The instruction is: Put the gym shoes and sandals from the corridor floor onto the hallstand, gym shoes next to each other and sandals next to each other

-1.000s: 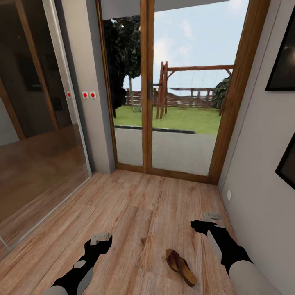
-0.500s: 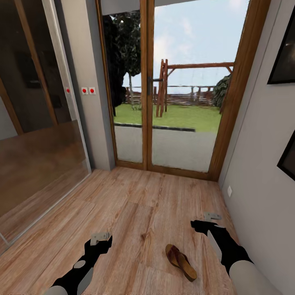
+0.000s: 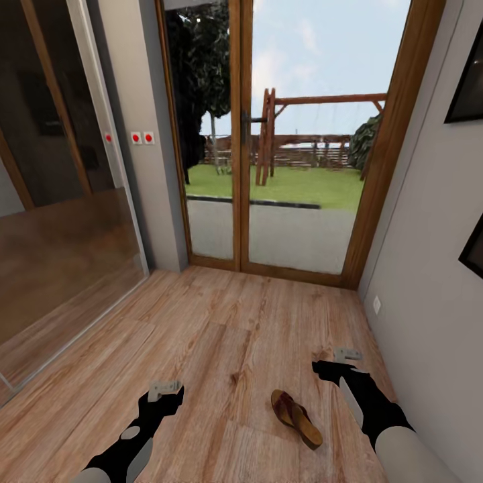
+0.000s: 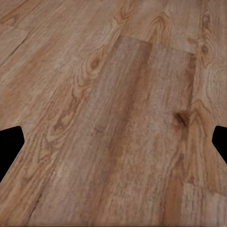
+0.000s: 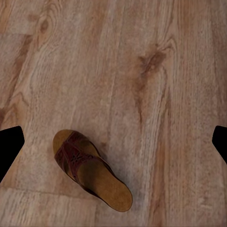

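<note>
One dark reddish-brown sandal (image 3: pixel 296 418) with a tan sole lies flat on the corridor floor (image 3: pixel 221 335), between my two arms and nearer the right one. The right wrist view looks down on this sandal (image 5: pixel 90 169) from above. My right gripper (image 3: pixel 347 353) hangs open over the floor, ahead and to the right of the sandal, and its black fingertips (image 5: pixel 10 142) show far apart at the frame edges. My left gripper (image 3: pixel 164 388) is open over bare planks (image 4: pixel 113 118). The gym shoes and the hallstand are out of view.
A wood-framed glass double door (image 3: pixel 282 147) closes the corridor straight ahead, with a garden behind it. A glass partition (image 3: pixel 67 201) runs along the left and a grey wall (image 3: pixel 429 282) with dark pictures along the right.
The whole picture has shifted a little, so the camera has tilted down. Both arms keep their pose and the sandal lies where it was.
</note>
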